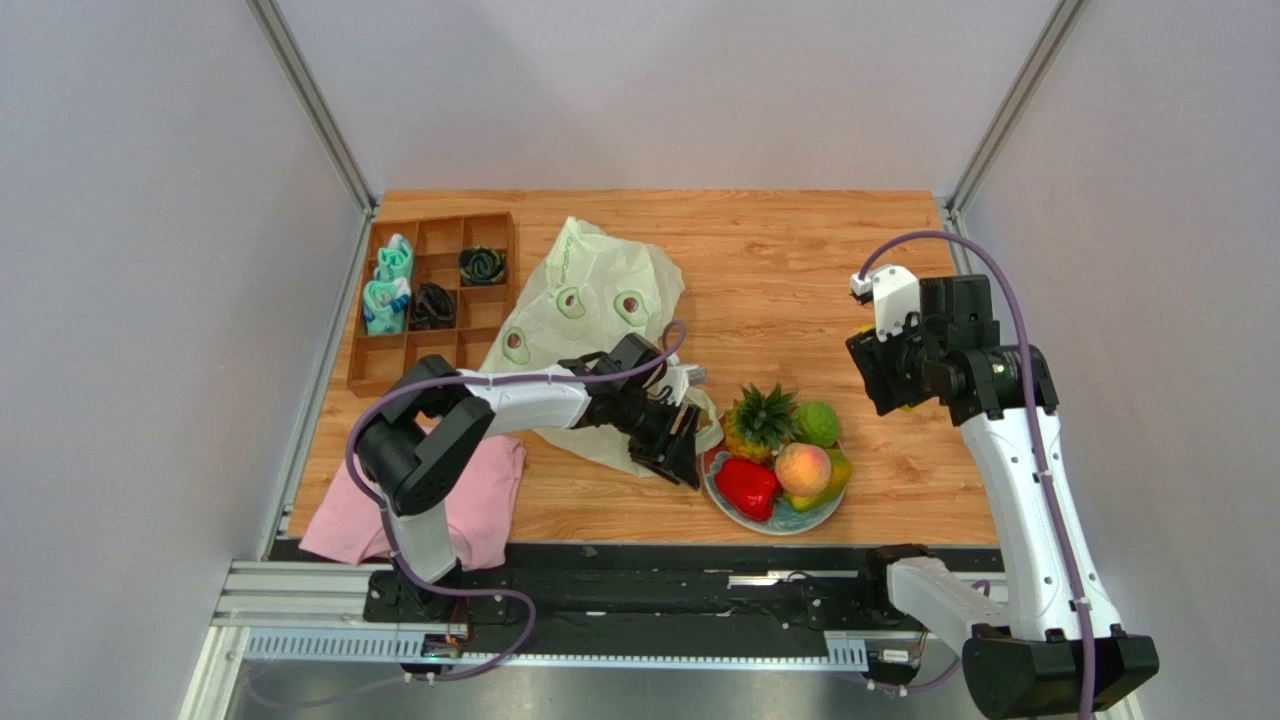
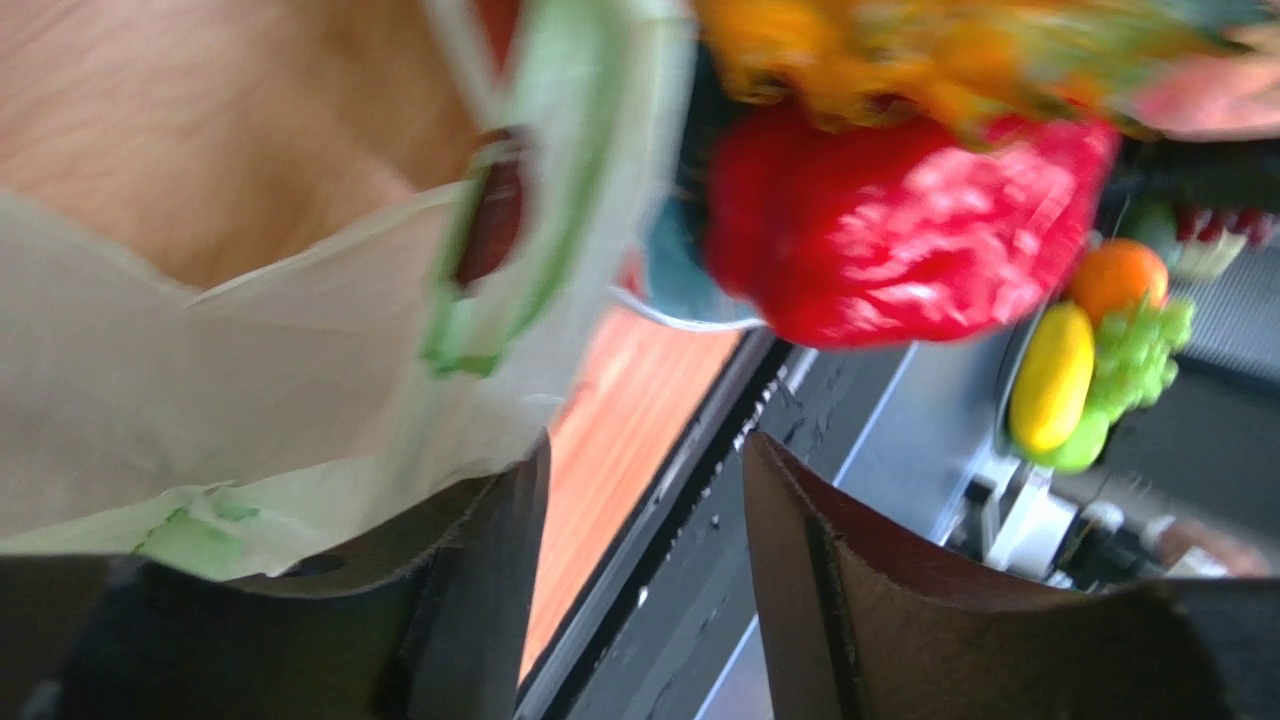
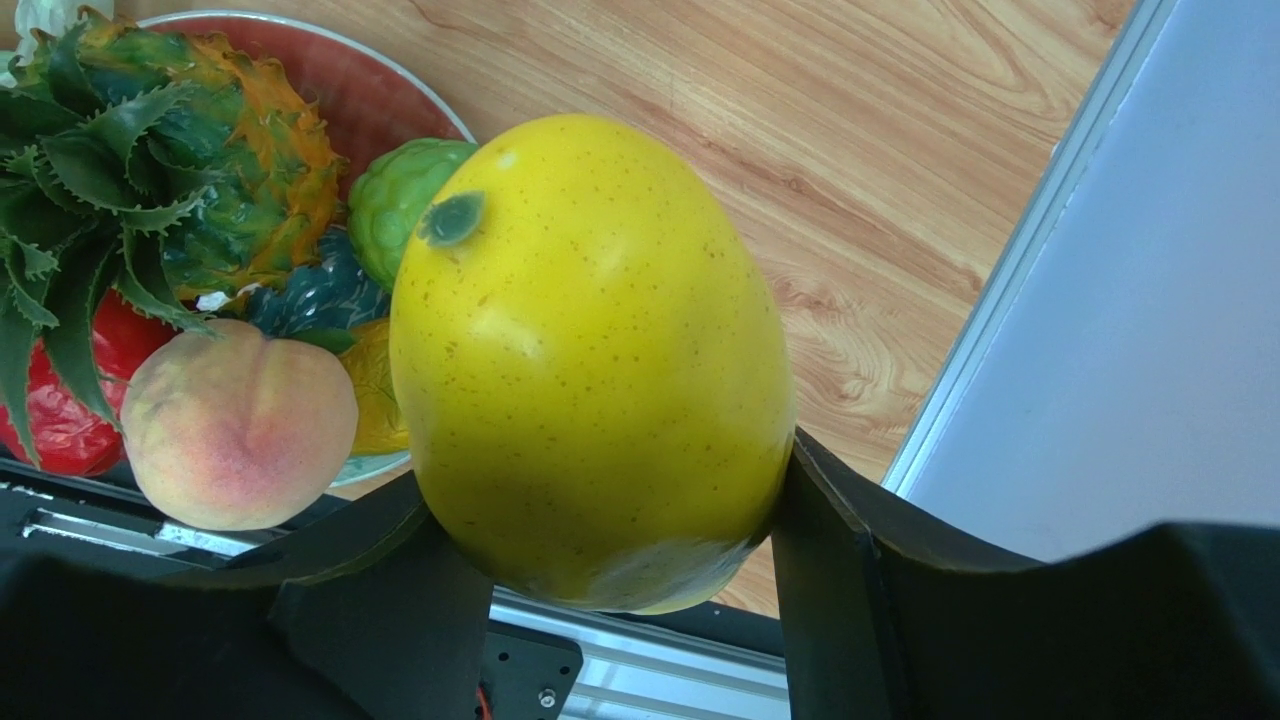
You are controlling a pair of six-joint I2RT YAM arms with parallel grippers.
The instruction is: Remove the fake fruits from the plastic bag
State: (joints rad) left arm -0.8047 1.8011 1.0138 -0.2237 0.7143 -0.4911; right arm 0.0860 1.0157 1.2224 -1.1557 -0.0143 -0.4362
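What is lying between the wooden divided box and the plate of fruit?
The avocado-printed plastic bag lies crumpled between the box and the plate, with the left end effector at its plate-side edge. The top view shows this.

Inside a robotics test cell: plain white panel walls [image 1: 135, 300] on aluminium posts [image 1: 308, 98] box in a wooden tabletop [image 1: 812, 255] — the cabled left arm [image 1: 511, 402] and right arm [image 1: 1037, 495] bolted along a metal rail [image 1: 301, 593] at its near edge
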